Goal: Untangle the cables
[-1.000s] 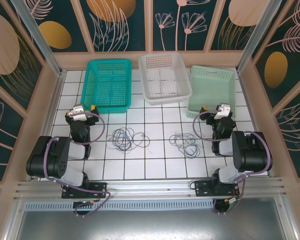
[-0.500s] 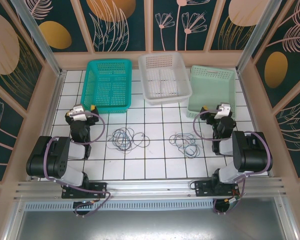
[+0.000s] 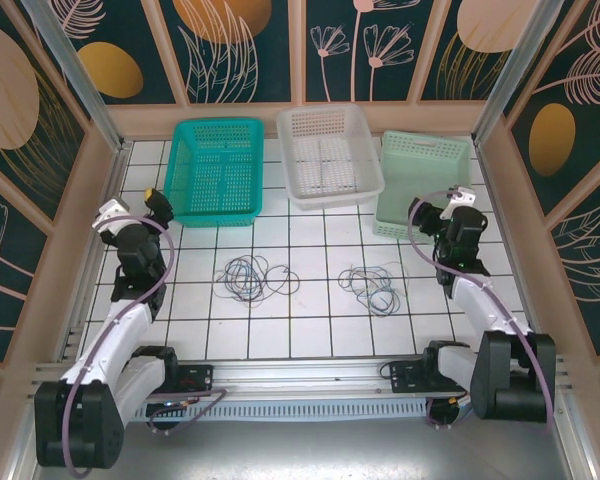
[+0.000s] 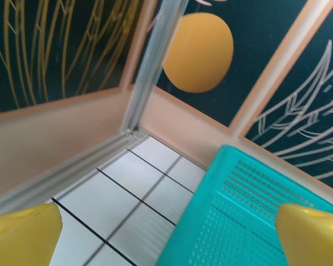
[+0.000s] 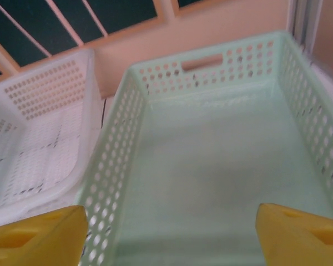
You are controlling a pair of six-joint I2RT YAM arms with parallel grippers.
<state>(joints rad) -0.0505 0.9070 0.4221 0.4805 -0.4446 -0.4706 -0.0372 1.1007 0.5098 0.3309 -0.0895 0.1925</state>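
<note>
Untangling not yet begun, judged from the layout.

- Cables (image 3: 248, 277): two loose clumps are seen lying flat on the bench (image 3: 310, 320), one left of centre and one right of centre (image 3: 372, 287). The strands are overlapped within each clump. Both clumps are placed between the two arms, presumably so that either arm can reach them.
- Three baskets are set along the far edge: teal (image 3: 218, 215), white (image 3: 332, 196), green (image 3: 383, 180). They are probably meant as bins for the separated cables. No cable is seen in them.
- Left end effector (image 3: 132, 203): held above the bench near the teal basket, well apart from the cables. Its fingers (image 4: 22, 235) are spread wide, with nothing between them.
- Right end effector (image 3: 440, 203): aimed at the green basket (image 5: 111, 183), also well apart from the cables. Its fingers (image 5: 36, 235) are parted and nothing is gripped.
</note>
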